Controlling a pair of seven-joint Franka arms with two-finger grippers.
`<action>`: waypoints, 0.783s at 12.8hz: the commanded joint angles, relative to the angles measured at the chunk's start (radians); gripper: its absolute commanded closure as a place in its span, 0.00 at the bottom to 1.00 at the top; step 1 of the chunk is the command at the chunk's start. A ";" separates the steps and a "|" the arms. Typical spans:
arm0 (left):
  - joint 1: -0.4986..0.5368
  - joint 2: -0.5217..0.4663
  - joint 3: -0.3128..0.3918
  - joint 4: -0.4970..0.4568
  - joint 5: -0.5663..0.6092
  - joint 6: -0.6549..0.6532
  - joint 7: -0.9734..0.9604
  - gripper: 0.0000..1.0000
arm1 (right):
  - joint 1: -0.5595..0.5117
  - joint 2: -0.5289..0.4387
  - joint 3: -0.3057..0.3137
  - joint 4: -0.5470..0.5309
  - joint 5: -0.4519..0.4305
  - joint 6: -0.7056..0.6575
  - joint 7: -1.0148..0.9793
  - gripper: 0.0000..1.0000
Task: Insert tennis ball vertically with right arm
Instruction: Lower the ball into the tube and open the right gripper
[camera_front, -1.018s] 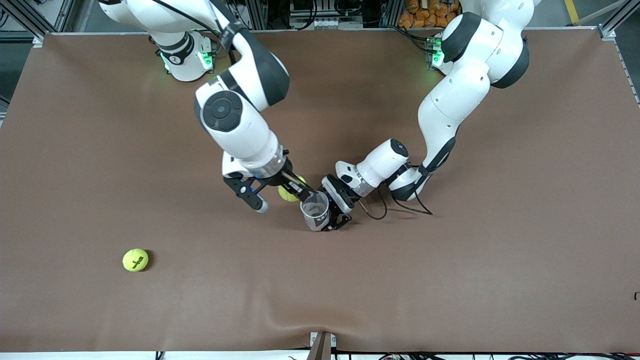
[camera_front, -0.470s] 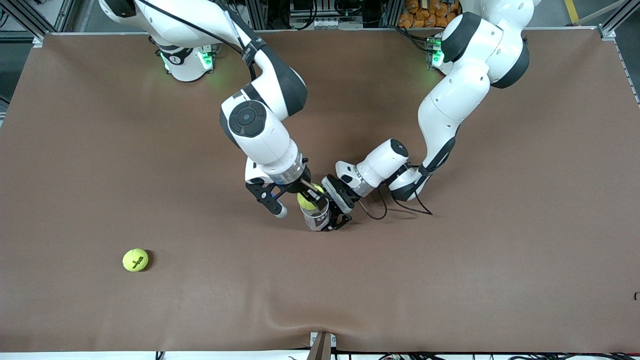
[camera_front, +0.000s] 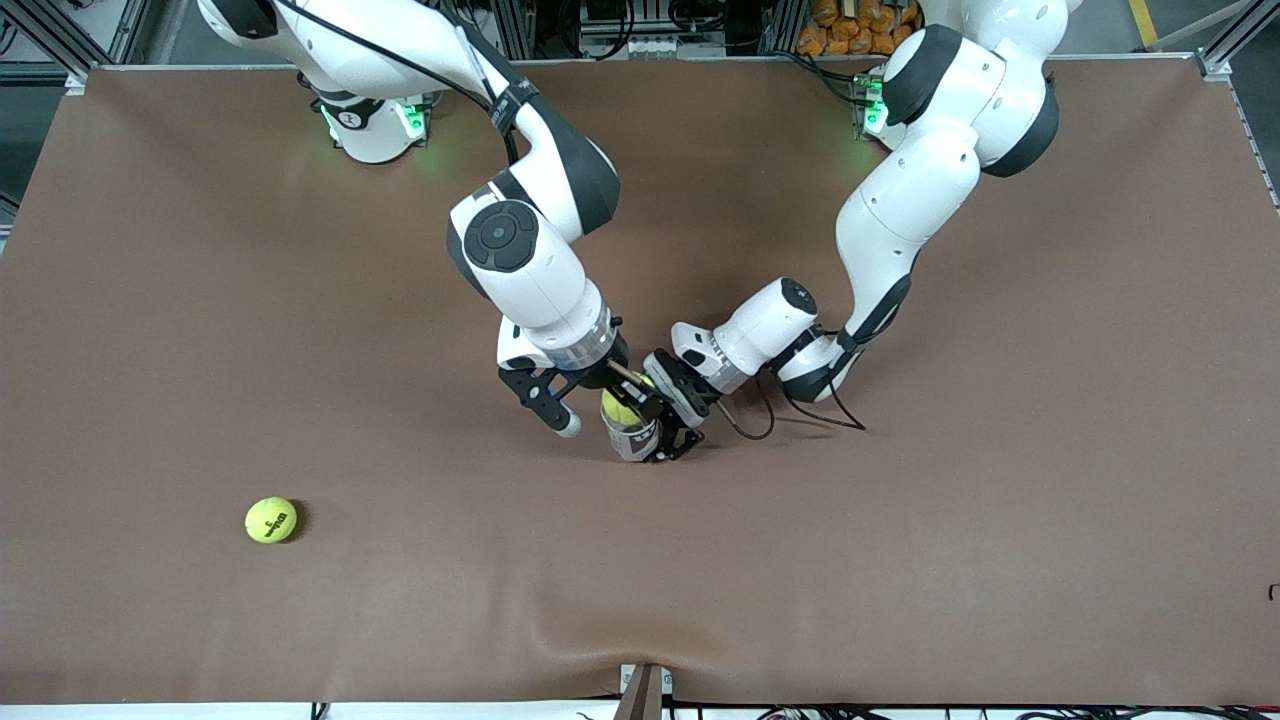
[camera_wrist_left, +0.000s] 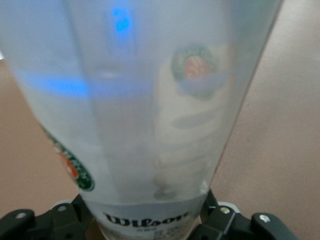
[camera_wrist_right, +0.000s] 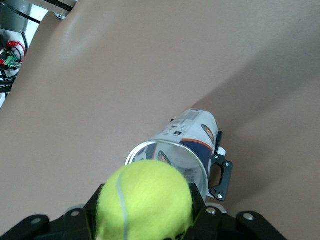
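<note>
Right pincer (camera_front: 628, 392) clamped on tennis ball (camera_front: 620, 408) — now over can (camera_front: 634, 436) mouth, frame centre; left pincer (camera_front: 672, 420) grips can, perhaps loosening — drop next.

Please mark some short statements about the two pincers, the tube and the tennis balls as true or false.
1. The right pincer holds a tennis ball over the open mouth of the clear tube. True.
2. The left pincer grips the tube from the side. True.
3. The tube lies flat on the table. False: it stands with its open mouth up.
4. A second tennis ball rests inside the tube. False: it lies alone on the table, toward the right arm's end and nearer to the front camera than the tube.
5. The tube carries printed lettering. True: its label shows in the left wrist view.
</note>
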 joint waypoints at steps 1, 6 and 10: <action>-0.006 0.042 0.037 0.011 0.002 -0.003 0.000 0.17 | 0.007 0.024 -0.011 0.033 -0.006 0.006 0.011 0.43; -0.008 0.042 0.039 0.013 -0.001 -0.003 -0.001 0.17 | -0.002 0.018 -0.011 0.029 -0.061 -0.008 0.010 0.20; -0.006 0.039 0.039 0.017 0.002 -0.003 0.000 0.17 | 0.005 0.015 -0.011 0.029 -0.063 -0.017 0.014 0.00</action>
